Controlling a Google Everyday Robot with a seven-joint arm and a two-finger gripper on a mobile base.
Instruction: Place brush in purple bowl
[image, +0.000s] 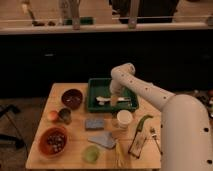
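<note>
The brush (104, 101) is a slim cream-white utensil lying across the floor of the green tray (100, 81) at the back middle of the table. My gripper (114, 99) reaches down into the tray from the white arm and sits right over the brush's middle. The purple bowl (72, 98) stands on the table just left of the tray, a dark round bowl with nothing showing inside.
An orange-red bowl (53, 141) with bits inside stands front left. A metal cup (64, 116) and an orange fruit (52, 116) are beside it. A blue sponge (93, 123), white cup (124, 119), green pepper (143, 122), fork (155, 137) and yellow sticks (119, 152) lie in front of the tray.
</note>
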